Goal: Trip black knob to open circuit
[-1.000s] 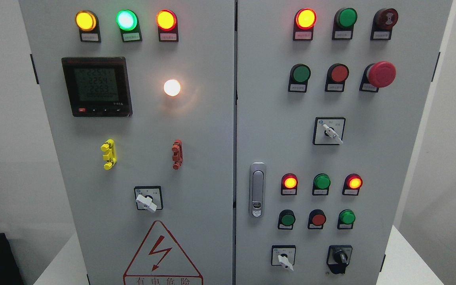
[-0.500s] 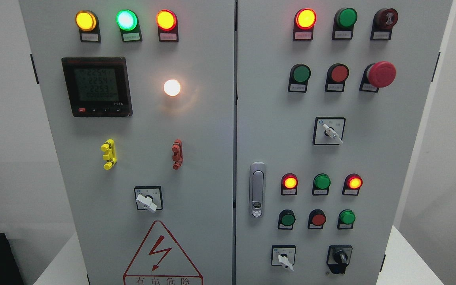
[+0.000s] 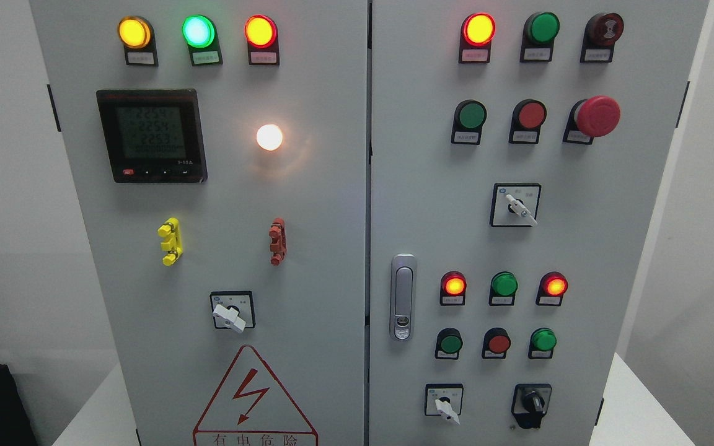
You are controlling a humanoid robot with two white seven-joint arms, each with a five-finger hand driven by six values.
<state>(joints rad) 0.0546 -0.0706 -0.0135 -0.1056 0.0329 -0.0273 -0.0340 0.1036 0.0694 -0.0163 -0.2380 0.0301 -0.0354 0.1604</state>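
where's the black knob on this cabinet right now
In the head view the black knob sits at the bottom right of the right-hand door, just right of a white-handled switch and below a green button.

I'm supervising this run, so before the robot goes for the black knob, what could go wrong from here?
No hand is in view yet, so the whole reach lies ahead. The black knob sits at the panel's bottom right, near a white selector; a hand could bump that instead. Above it, small push buttons could get pressed during the approach.
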